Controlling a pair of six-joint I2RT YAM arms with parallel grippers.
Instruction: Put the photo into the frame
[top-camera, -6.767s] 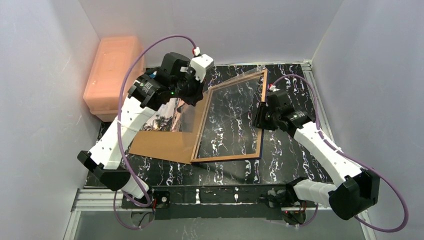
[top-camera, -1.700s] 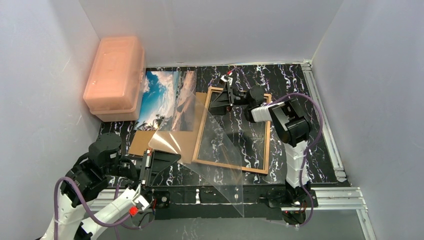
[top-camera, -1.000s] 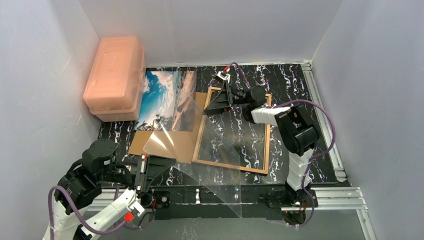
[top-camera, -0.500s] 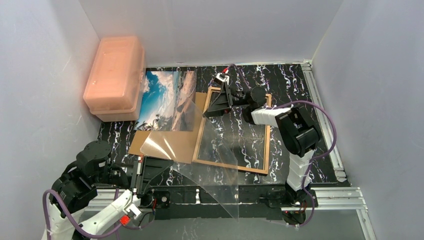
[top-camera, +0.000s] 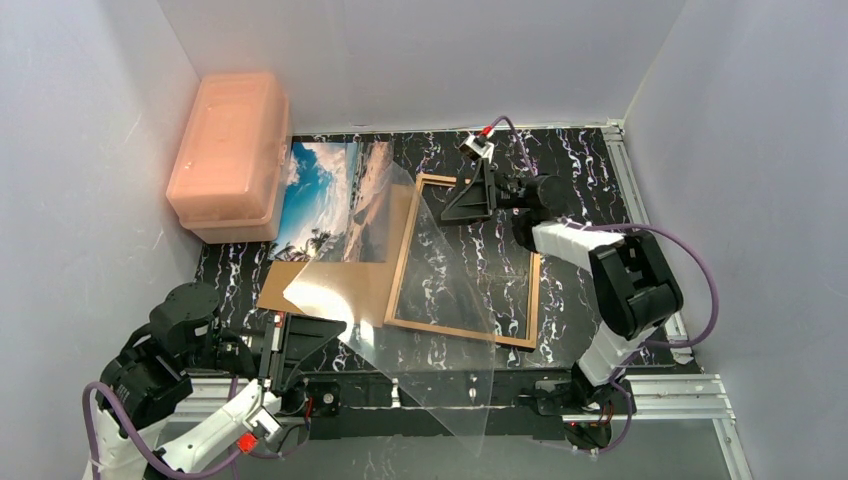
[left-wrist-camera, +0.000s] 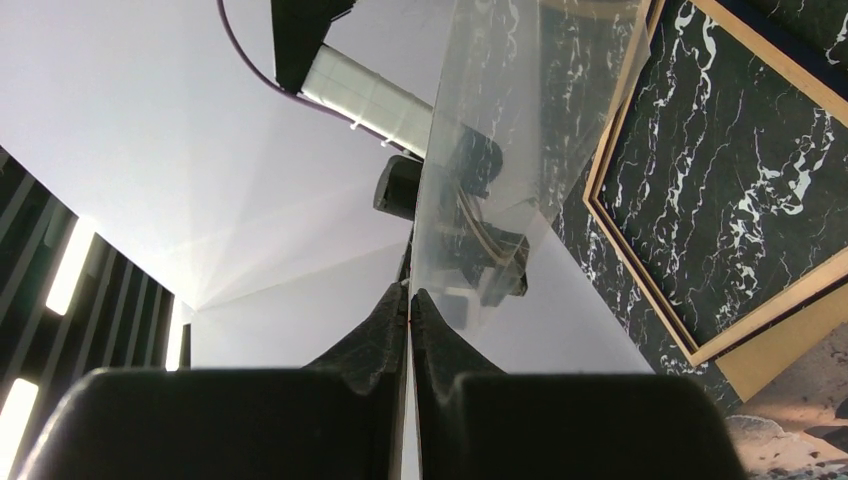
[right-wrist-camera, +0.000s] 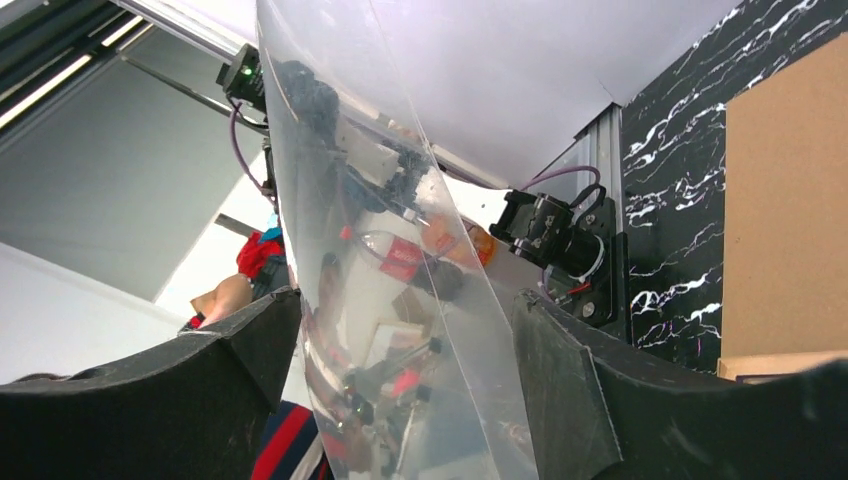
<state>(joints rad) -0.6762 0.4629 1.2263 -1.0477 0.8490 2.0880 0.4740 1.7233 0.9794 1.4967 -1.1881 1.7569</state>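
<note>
My left gripper (left-wrist-camera: 408, 303) is pinched tight on the near edge of the clear pane (top-camera: 440, 300). From that wrist the sheet rises as a broad, translucent band, and I see my other arm through it. From above it is a thin, bowed sheet held aslant off the table (top-camera: 590, 170), and its glare washes out part of what lies under it.

My right gripper (right-wrist-camera: 408, 310) stands with its jaws wide and the pane's far end passing between them. Bottles and other clutter show through the plastic there, and I cannot tell whether either pad touches it.

The frame (top-camera: 535, 300) lies flat on the black, white-veined marble at centre right. Only its light wood-brown edges show. Part of its far edge is hidden behind my right gripper, and its left side is seen through the pane.

The photo (top-camera: 320, 195) lies flat at the far left, outside the frame. Blue sky and palms are plain to see, but its right part is dulled under the pane. Its near end overlaps the matte brown backing board (top-camera: 290, 280), which sits just beside the frame's left edge. A translucent peach-coloured box (top-camera: 230, 140) with rounded corners sits at the photo's left, and it covers that edge of the print.
</note>
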